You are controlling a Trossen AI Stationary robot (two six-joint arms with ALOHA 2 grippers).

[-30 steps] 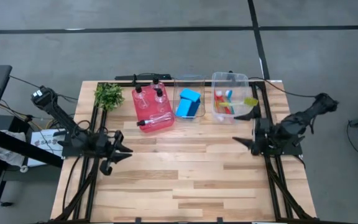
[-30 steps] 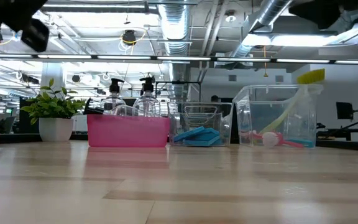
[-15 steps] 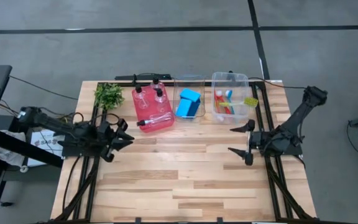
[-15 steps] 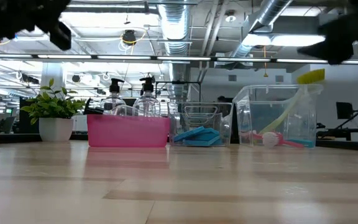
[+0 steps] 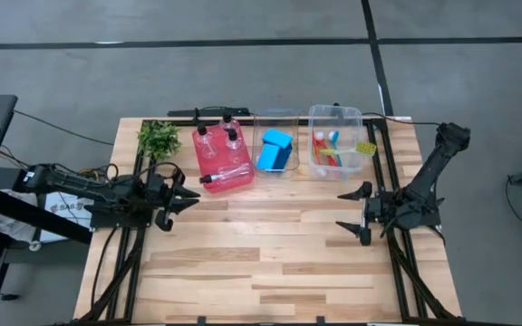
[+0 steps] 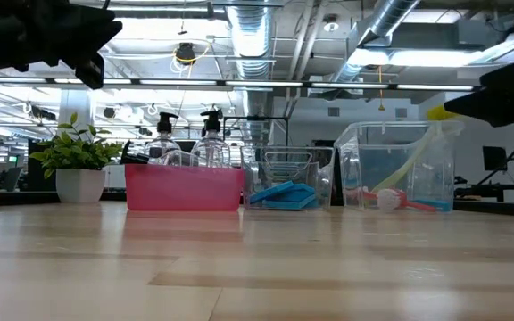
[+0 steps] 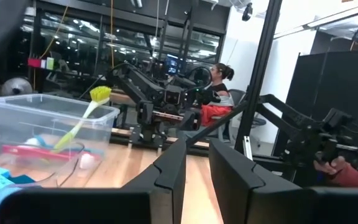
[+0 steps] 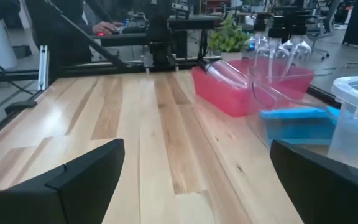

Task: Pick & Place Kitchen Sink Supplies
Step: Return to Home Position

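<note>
- Left claw (image 5: 185, 190), narrowly parted, and right claw (image 5: 343, 211), wide, are both hovering empty over the counter's (image 5: 270, 263) side edges.
- Bottles (image 5: 232, 140), sponges (image 5: 275, 145) and brushes (image 5: 333, 156) are sitting in the back bins (image 5: 335, 109).
- Homing well is likely calling for folding both arms straight back, clear of the bins.

The high camera looks straight down on the whole table (image 5: 270, 263), the low one sits at its surface looking level across, and both wrist cameras face inward from opposite sides, all four sharing the right clear bin (image 5: 336, 108).
</note>
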